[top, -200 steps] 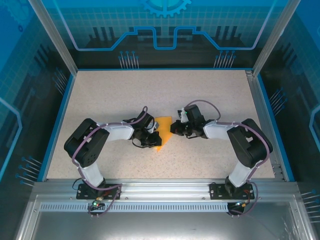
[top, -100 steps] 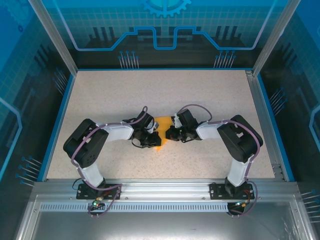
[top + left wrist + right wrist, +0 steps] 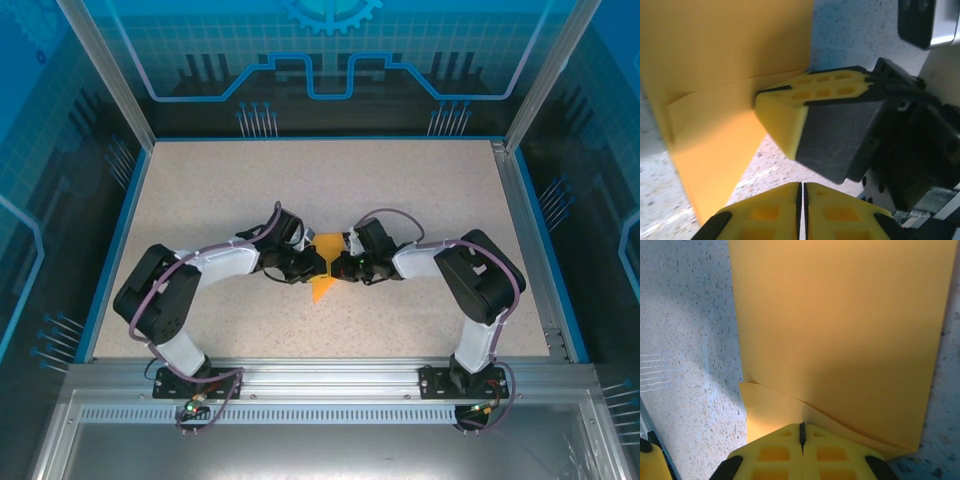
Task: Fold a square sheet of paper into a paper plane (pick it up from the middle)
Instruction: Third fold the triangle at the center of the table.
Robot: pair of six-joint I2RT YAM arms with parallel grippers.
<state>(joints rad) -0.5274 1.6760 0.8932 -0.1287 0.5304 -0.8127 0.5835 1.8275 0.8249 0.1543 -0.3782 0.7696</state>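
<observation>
Closest in the left wrist view, the left hand [image 3: 801, 192] has its yellow pads drawn together with only a hairline between them. I cannot tell whether any paper is caught there, and the sheet's lower corner ends just beside them. Just beyond, the right hand [image 3: 772, 102] also has its fingers together, its tip laid against the square sheet of paper [image 3: 715, 55] where a crease [image 3: 730, 86] runs across it. Whether it pinches a layer or merely presses on it is unclear. From the right wrist, the top layer's edge lifts in a soft curve ahead of that tip, so the fold looks not yet flattened. Seen from above, the sheet is already folded, with a pointed near end. It lies on the speckled worktop [image 3: 200, 200] midway between the two arms. The step appears to be setting a fold. To do it well, one hand should probably pin the paper flat while the other runs along the crease from the pinned end outward, low and slow, so the thin sheet neither slides nor buckles. A sideways drag would likely skew the layers and spoil the plane's symmetry, so the edges should line up before the crease is sharpened.
</observation>
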